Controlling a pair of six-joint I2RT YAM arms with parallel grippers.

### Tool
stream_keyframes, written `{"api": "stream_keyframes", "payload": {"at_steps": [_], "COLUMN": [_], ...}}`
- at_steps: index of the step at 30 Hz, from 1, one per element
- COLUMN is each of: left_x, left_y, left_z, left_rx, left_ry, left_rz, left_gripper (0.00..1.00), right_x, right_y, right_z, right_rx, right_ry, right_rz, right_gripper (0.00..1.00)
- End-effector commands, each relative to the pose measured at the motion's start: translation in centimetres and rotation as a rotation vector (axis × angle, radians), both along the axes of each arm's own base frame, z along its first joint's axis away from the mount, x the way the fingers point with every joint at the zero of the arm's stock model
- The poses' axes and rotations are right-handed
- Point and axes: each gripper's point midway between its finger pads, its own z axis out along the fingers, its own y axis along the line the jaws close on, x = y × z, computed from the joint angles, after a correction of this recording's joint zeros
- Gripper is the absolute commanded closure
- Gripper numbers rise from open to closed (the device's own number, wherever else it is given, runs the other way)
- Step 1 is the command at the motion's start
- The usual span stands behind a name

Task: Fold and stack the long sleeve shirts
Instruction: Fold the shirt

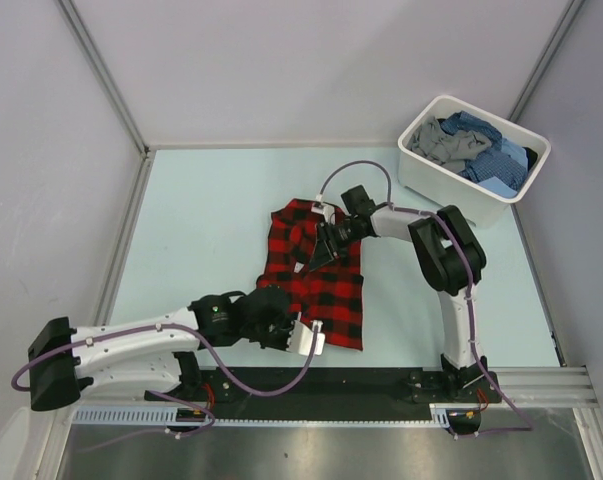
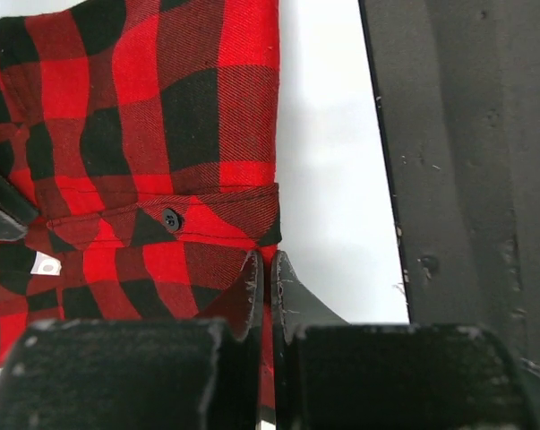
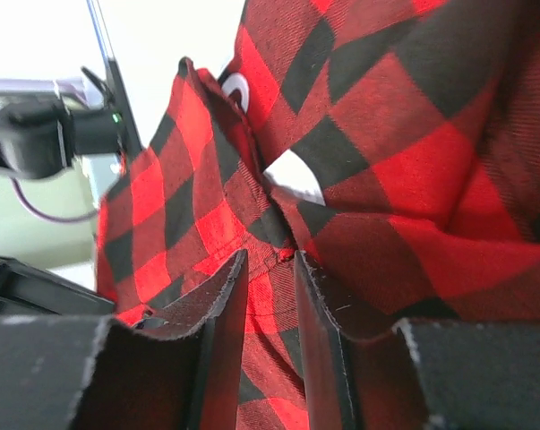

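A red-and-black check long sleeve shirt (image 1: 311,275) lies crumpled in the middle of the table. My left gripper (image 1: 289,328) is at its near edge and is shut on that edge of the shirt (image 2: 162,134), with a thin strip of red cloth pinched between the fingertips (image 2: 270,264). My right gripper (image 1: 322,250) comes down onto the shirt's far part. Its jaws are part open around a thick fold of the checked cloth (image 3: 386,134), which fills the gap between the fingers (image 3: 270,260). Blue check and grey shirts (image 1: 476,150) lie heaped in the tub.
The white plastic tub (image 1: 421,178) stands at the back right corner of the table. The black rail (image 2: 467,179) carrying the arm bases runs along the near edge, just beside the left gripper. Grey walls close in the table on three sides.
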Motion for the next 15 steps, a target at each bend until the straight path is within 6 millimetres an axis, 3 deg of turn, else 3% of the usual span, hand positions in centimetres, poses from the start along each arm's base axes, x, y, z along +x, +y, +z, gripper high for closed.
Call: {"api": "stream_keyframes", "payload": {"at_steps": [1, 5, 10, 15], "left_x": [-1.0, -0.6, 0.5, 3.7], "left_y": [-0.7, -0.5, -0.4, -0.9], "left_z": [1.6, 2.3, 3.6, 6.2], "left_rx": [-0.017, -0.01, 0.012, -0.033], "left_ry": [0.054, 0.038, 0.042, 0.007], "left_rz": [-0.016, -0.019, -0.011, 0.017], "left_gripper": [1.0, 1.0, 1.0, 1.0], "right_x": [-1.9, -2.9, -3.3, -3.7], "right_y": [0.3, -0.2, -0.9, -1.0], "right_z": [1.0, -1.5, -2.8, -3.2], "right_rx": [0.015, -0.03, -0.047, -0.051], "right_ry": [-0.07, -0.06, -0.074, -0.042], "right_rz": [0.103, 0.155, 0.2, 0.222], "right_gripper": [0.68, 0.71, 0.74, 0.74]}}
